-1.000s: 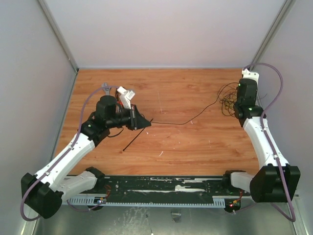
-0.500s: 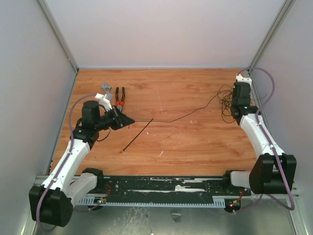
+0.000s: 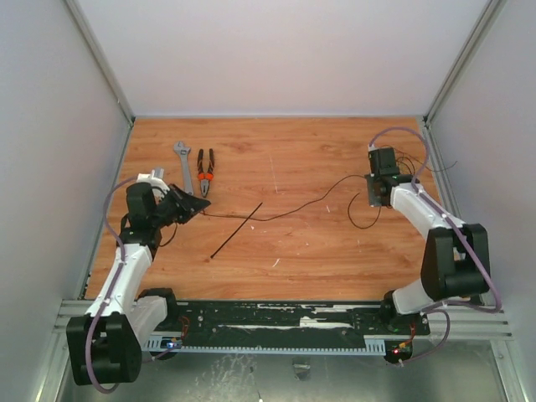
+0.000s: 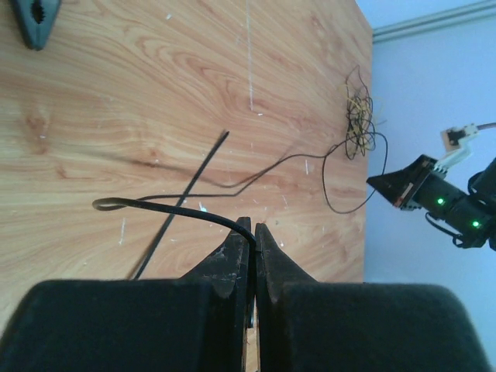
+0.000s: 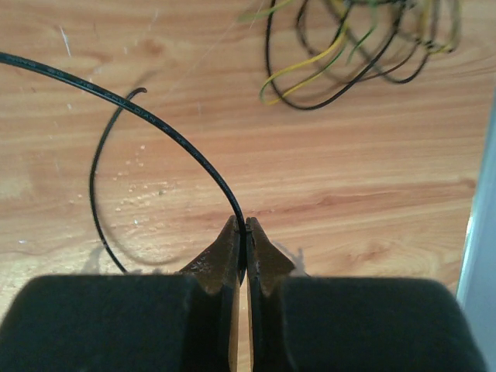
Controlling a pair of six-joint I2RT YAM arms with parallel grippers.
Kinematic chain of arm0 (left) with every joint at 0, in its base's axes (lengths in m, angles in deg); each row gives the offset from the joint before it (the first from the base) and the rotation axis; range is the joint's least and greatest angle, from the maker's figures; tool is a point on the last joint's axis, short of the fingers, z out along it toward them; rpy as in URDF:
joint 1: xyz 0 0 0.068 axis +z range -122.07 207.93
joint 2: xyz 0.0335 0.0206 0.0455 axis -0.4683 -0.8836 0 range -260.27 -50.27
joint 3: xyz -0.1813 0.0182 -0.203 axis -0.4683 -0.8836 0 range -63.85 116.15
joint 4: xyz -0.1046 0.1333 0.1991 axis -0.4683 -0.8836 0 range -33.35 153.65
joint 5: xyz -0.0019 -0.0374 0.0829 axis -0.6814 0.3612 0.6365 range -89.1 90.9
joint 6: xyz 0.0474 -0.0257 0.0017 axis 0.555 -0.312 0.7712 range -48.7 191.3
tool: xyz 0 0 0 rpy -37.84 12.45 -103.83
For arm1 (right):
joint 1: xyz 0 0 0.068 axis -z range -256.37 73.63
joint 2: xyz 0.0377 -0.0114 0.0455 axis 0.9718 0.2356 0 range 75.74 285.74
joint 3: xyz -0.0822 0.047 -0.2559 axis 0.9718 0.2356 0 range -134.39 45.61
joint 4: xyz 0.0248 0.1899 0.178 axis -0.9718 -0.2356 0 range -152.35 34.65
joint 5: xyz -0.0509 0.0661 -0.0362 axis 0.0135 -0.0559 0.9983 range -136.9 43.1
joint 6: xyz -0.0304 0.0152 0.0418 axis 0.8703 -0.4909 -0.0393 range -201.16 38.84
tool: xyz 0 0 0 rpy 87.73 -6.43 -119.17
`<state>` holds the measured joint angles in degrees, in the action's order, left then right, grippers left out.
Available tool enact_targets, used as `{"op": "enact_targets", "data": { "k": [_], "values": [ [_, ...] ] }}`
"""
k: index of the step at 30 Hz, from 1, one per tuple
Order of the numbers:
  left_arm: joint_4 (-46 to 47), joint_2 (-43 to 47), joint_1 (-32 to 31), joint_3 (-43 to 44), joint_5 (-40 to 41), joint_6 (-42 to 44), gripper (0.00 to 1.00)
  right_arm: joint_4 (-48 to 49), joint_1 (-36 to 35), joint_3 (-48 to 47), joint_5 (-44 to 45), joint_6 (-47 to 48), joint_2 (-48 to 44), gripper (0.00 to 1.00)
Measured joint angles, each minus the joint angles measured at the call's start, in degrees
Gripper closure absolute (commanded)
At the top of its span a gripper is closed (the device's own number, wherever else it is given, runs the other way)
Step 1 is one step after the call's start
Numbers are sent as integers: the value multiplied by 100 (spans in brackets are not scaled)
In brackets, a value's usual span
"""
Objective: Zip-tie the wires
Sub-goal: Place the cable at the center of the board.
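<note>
Wooden table (image 3: 293,268): black strand (image 5: 143,115) pinched between left gripper (image 4: 253,230) and right gripper (image 5: 242,226), both clamped on it. Wires (image 4: 358,116) unbundled, zip tie (image 3: 236,230) untouched centre-left; tying judged unstarted.

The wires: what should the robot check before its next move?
1. Left gripper shut on the black wire: ok.
2. Right gripper shut on that same wire: ok.
3. Wires gathered into one bundle: not ok; the tangle lies loose and this strand stretches across the table.
4. Zip tie looped around the wires: not ok; it lies straight on the table.
5. Wire free of the zip tie: cannot tell; it crosses it.
</note>
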<state>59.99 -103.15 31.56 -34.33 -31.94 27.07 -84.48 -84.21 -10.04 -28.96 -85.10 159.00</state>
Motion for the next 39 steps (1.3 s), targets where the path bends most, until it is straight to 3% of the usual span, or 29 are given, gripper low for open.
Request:
{"op": "enact_targets", "data": {
  "k": [14, 18, 29, 39],
  "values": [
    [385, -450, 568, -234, 260, 72, 100, -793, -7, -1062, -101, 98, 2098, 100],
    [546, -706, 610, -365, 374, 96, 100, -861, -26, -1178, 22, 149, 2251, 100],
    [1008, -1071, 632, -946, 737, -114, 100, -1064, -33, -1475, -28, 262, 2428, 77],
    [1226, -916, 636, -1224, 1095, -367, 95, -1202, -76, -1943, -772, 280, 2415, 58]
  ]
}}
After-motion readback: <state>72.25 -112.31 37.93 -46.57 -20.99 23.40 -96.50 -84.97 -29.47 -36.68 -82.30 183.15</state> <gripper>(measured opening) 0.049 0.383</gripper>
